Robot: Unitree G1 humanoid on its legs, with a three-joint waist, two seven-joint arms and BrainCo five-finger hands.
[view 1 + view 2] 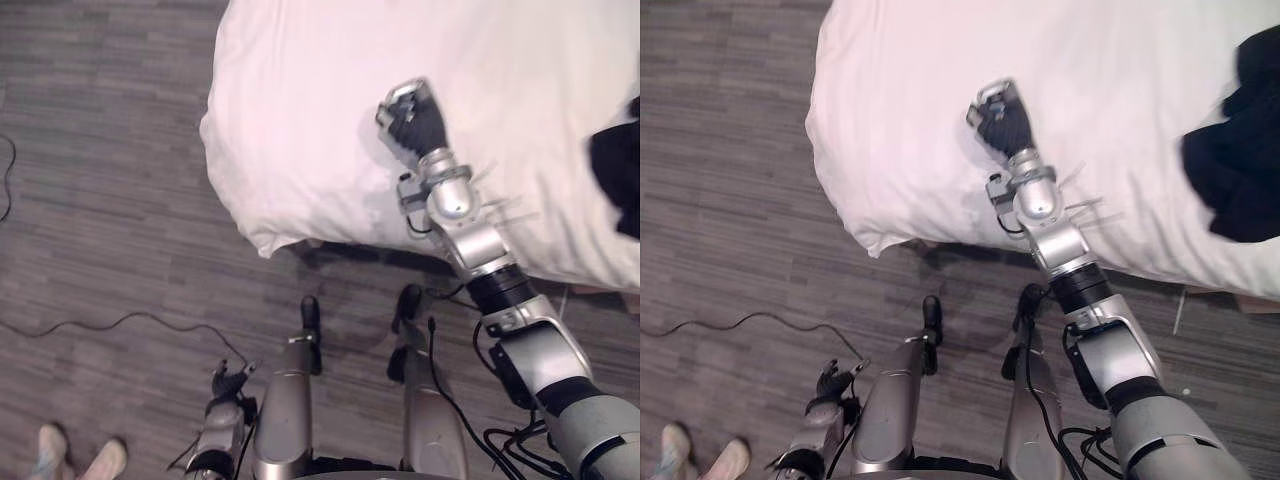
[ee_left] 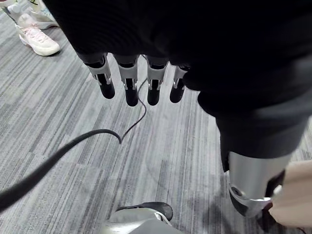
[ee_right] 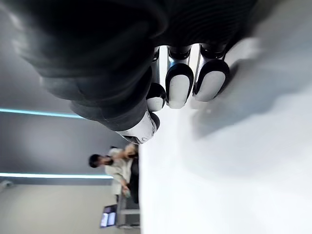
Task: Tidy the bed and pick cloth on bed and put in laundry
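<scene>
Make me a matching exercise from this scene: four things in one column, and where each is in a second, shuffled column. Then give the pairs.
Things
1. right hand
2. left hand
3. black cloth
4. person's shoes

Places
a. on the grey floor, at the eye views' lower left corner
b. over the white bed cover, near the bed's corner
c. lying on the bed at the eye views' right edge
d. hanging low above the floor, fingers straight

Pairs: 1-b, 2-d, 3-c, 4-a
</scene>
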